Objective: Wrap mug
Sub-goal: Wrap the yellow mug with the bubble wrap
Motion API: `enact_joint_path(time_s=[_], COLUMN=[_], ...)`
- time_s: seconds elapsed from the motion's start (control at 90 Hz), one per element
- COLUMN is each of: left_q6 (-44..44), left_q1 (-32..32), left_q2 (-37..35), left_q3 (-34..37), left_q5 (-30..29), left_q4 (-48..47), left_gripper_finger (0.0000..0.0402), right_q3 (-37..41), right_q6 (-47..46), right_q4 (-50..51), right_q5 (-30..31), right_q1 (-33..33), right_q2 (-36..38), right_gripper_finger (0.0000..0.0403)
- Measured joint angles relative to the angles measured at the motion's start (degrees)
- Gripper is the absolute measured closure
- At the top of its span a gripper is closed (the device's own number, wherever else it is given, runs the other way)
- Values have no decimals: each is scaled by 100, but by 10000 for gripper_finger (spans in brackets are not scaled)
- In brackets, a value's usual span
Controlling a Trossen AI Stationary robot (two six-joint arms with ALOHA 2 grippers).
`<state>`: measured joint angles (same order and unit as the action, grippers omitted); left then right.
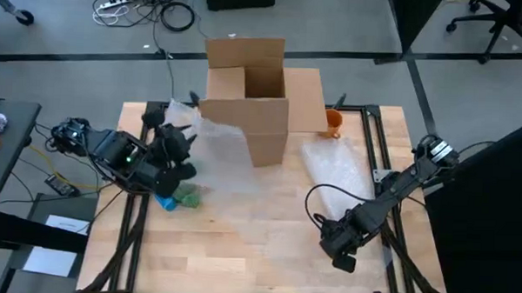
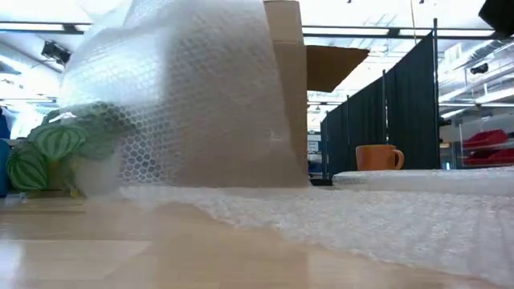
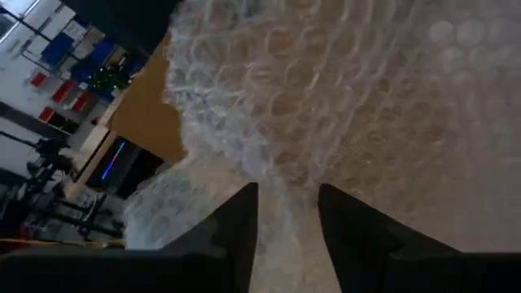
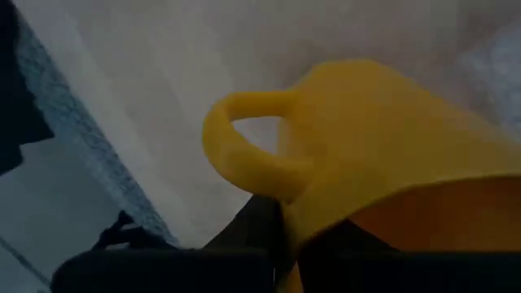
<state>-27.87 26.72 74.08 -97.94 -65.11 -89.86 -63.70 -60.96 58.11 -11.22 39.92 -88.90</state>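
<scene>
Spanning the middle of the wooden bench, a bubble wrap sheet lies spread in front of an open cardboard box. The left gripper is open at the sheet's left edge, raised. A green object rests just beside it. The right gripper, near the bench's front right, is clamped on the rim of a yellow mug. An orange mug stands beside the box. Beyond the bench: grey floor, cables, dark partitions.
</scene>
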Motion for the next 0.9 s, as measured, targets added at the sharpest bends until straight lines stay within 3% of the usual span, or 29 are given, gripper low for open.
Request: enact_joint_path(time_s=[0.2, 0.289, 0.578, 0.9], left_q6=[62, -146, -884, -617], left_q1=[-81, -261, -1257, -1990], left_q2=[-4, -33, -179, -180], left_q3=[-602, -812, -636, -445], left_q5=[-1197, -1318, -26, 800], left_q4=[14, -11, -18, -15], left_gripper_finger=[280, 280, 280, 280], right_q3=[0, 0, 2, 293], right_q6=[58, 62, 173, 788], right_q4=[-28, -44, -137, -94], right_q5=[225, 416, 997, 1863], right_q1=[-7, -11, 11, -275], right_q2=[0, 0, 0, 11], right_gripper_finger=[403, 403, 403, 403])
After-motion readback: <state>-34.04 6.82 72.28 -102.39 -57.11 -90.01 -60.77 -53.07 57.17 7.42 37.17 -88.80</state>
